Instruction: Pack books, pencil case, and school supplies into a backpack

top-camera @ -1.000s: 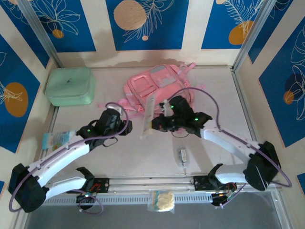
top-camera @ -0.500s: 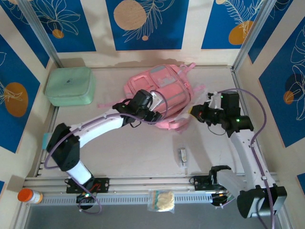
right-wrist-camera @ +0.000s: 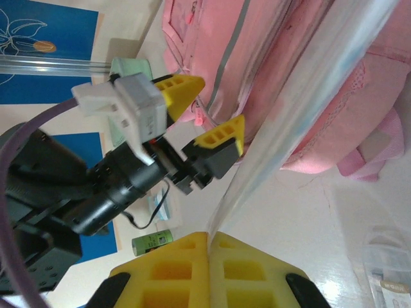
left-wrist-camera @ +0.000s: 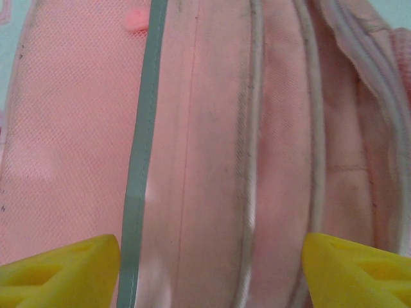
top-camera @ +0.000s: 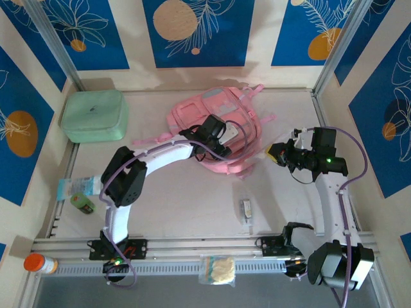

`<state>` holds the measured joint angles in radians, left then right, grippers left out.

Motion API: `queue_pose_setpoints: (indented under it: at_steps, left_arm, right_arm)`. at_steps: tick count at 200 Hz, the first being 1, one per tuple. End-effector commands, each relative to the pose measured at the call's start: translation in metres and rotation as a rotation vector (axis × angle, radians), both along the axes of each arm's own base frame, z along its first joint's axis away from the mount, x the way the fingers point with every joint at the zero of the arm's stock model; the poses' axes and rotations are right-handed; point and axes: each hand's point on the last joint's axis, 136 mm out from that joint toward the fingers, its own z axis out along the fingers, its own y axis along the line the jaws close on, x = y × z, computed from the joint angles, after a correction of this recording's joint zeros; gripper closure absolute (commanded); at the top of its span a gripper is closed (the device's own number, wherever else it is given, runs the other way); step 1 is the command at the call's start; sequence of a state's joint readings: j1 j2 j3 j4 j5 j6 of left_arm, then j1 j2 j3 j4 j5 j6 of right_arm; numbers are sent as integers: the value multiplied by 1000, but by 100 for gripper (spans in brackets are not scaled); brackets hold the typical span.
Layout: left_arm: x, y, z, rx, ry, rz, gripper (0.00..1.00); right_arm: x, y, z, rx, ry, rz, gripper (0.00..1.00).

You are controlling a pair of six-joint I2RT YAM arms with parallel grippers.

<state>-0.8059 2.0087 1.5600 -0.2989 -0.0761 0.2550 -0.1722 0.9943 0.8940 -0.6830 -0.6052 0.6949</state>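
Blue-flowered panels wall a pale table (top-camera: 192, 199), with one pink backpack (top-camera: 192, 119) at 12 o'clock. One left gripper (left-wrist-camera: 212, 266) hangs over it, fingers apart. One right gripper (right-wrist-camera: 209, 247), at 3 o'clock, has its fingers pressed together on a pale glossy strip (right-wrist-camera: 302, 110). A pull there would move just the strip, I judge. One small grey-white item (top-camera: 245, 208) lies at 5 o'clock and one mint case (top-camera: 93, 115) at 10.

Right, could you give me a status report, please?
Left gripper open over backpack. Right gripper shut on pale strip beside it. Small grey item lies on table.
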Motion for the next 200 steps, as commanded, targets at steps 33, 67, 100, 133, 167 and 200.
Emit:
queue_pose_setpoints:
  at_steps: [33, 67, 100, 133, 167, 200]
  left_arm:
    - [24, -8, -10, 58, -50, 8, 35]
    - [39, 2, -3, 47, -69, 59, 64]
    - [39, 6, 10, 18, -64, 72, 95]
    - [31, 16, 48, -53, -53, 147, 100]
    - [17, 31, 96, -180, -38, 245, 100]
    - [5, 47, 124, -242, -7, 329, 100]
  right_arm:
    - [-4, 2, 4, 32, -17, 34, 100]
    - [-4, 1, 3, 36, -19, 36, 100]
    - [-5, 1, 4, 36, -18, 36, 100]
    - [-6, 1, 6, 27, -25, 41, 100]
    - [-7, 3, 12, 32, -46, 61, 100]
    - [-7, 10, 15, 41, -57, 93, 100]
